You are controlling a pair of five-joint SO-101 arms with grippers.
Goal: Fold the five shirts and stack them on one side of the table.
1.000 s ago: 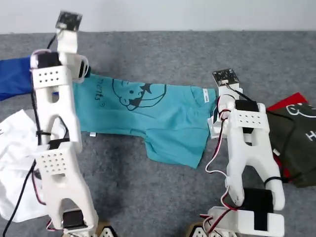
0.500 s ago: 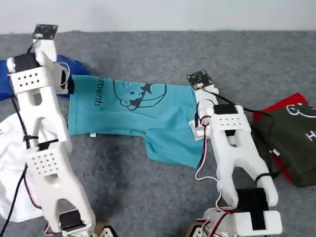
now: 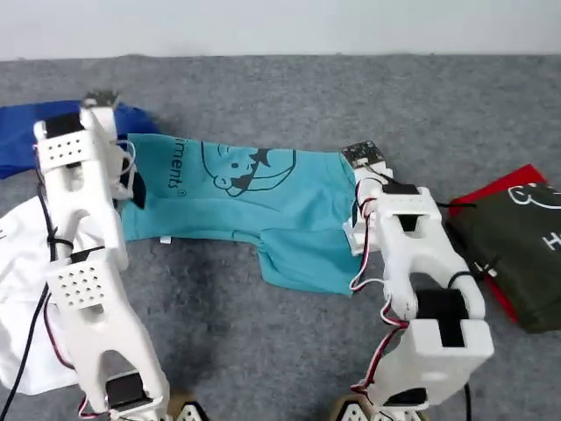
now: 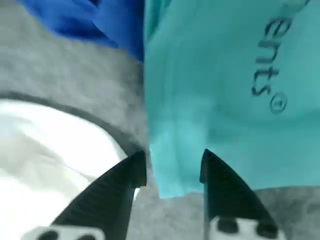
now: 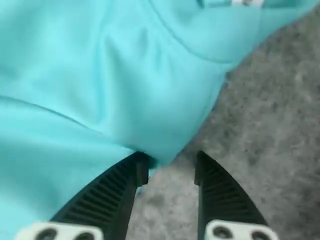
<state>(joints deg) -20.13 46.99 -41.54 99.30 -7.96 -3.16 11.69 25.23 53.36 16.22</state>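
Note:
A teal shirt (image 3: 263, 202) with a dark print lies spread across the middle of the grey table. My left gripper (image 3: 131, 189) is down at its left edge. In the left wrist view the left gripper (image 4: 172, 160) is open, its black fingers (image 4: 125, 175) straddling the teal shirt's (image 4: 215, 75) edge near a corner. My right gripper (image 3: 355, 215) is at the shirt's right edge. In the right wrist view the right gripper (image 5: 170, 160) is open too, with the teal shirt's (image 5: 100, 75) hem between its fingertips.
A blue shirt (image 3: 26, 145) lies crumpled at the far left, touching the teal one. In front of it is a white shirt (image 3: 22, 263). On the right a dark green shirt (image 3: 517, 246) lies over a red shirt (image 3: 517, 180). Bare grey table (image 3: 263, 351) lies in front.
Both arms swung left, and the teal shirt's right edge shifted left with them. Both arms then drew back toward the near side and sit lower over the shirt's side edges.

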